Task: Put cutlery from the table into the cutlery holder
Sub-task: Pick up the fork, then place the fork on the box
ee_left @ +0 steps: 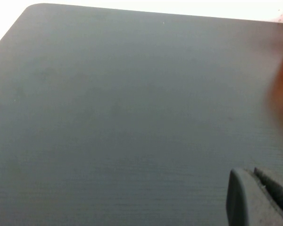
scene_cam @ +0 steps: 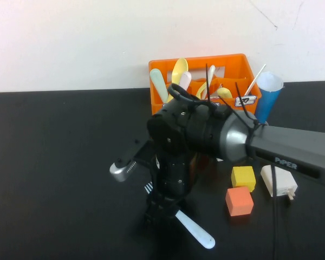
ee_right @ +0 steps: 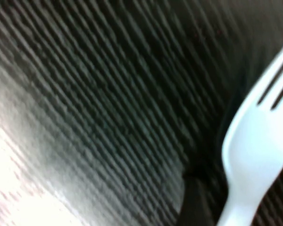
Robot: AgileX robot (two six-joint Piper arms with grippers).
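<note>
A matte black table (scene_cam: 54,162) fills almost the whole scene, and behind it stands a plain white wall (scene_cam: 97,38). Nearest to the camera lies the pale blue-white plastic fork (scene_cam: 197,232), flat on the table; its rounded handle points toward the front right, and its tines (scene_cam: 148,187) show just at the other side of the arm, so its long axis runs diagonally from back left to front right. The right gripper (scene_cam: 158,210) comes down directly over the middle of this fork, with the black wrist covering the part where it meets the fork; its fingers are apart, but I cannot tell if they already touch the plastic. In the right wrist view the fork head is very close to the camera, lying on the tabletop. So the right arm is clearly the nearer one, and I judge that the grasp depends on the fingers standing across the diagonal handle, not along it. Just to the right are a yellow block (scene_cam: 244,177), an orange block (scene_cam: 239,201) and a small white plug-like object (scene_cam: 278,181). Farther back stands the orange cutlery holder (scene_cam: 235,66), already holding coloured spoons, with a blue cone cup (scene_cam: 268,97) beside it. The left gripper (ee_left: 259,200) shows only in its own wrist view, over bare table, and it is closed and empty.
</note>
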